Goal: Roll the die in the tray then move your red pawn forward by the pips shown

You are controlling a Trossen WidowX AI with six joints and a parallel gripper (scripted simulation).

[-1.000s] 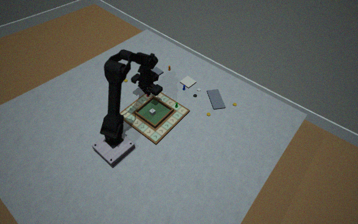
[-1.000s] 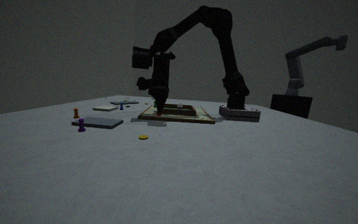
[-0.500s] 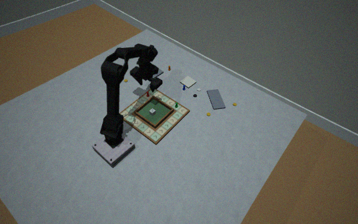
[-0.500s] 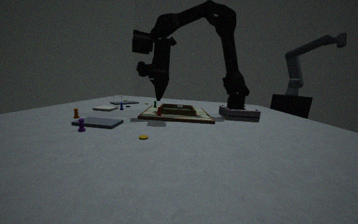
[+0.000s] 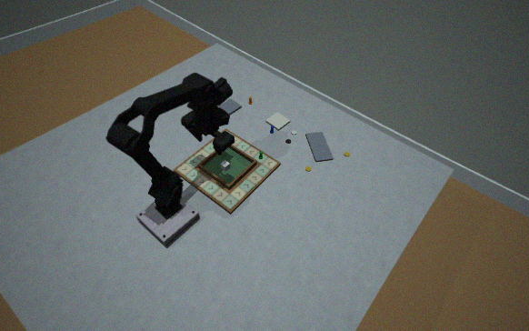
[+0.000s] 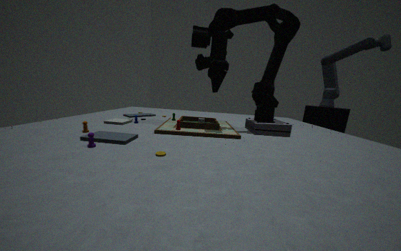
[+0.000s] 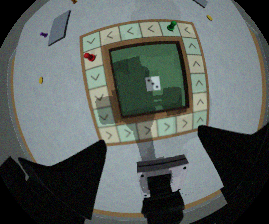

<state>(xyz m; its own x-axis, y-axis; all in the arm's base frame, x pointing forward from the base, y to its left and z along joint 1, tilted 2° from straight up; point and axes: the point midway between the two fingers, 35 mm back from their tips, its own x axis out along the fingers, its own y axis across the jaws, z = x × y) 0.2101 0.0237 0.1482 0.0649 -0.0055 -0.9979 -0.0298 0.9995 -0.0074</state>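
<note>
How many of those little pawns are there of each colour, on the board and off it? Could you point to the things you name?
Red pawn [image 6: 178, 125] [image 7: 89, 57]: 1
Green pawn [image 5: 261, 155] [image 6: 173, 117] [image 7: 172, 26]: 1
Blue pawn [image 5: 272, 130] [image 6: 136, 120]: 1
Orange pawn [image 5: 250, 101] [image 6: 85, 127] [image 7: 74, 1]: 1
Purple pawn [image 6: 91, 141] [image 7: 44, 34]: 1
Total: 5

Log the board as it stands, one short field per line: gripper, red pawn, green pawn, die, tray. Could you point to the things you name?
gripper [image 5: 224, 152] [image 6: 215, 92] [image 7: 153, 139]: open, holding nothing, raised above the board
red pawn [image 6: 178, 125] [image 7: 89, 57]: upright on a cream square, next after the corner by arrow direction
green pawn [image 5: 261, 155] [image 6: 173, 116] [image 7: 171, 26]: on a green square beside a corner
die [image 5: 225, 165] [image 6: 201, 120] [image 7: 153, 83]: inside the tray, three pips on top
tray [image 5: 230, 185] [image 6: 198, 126] [image 7: 116, 82]: mid-board
</note>
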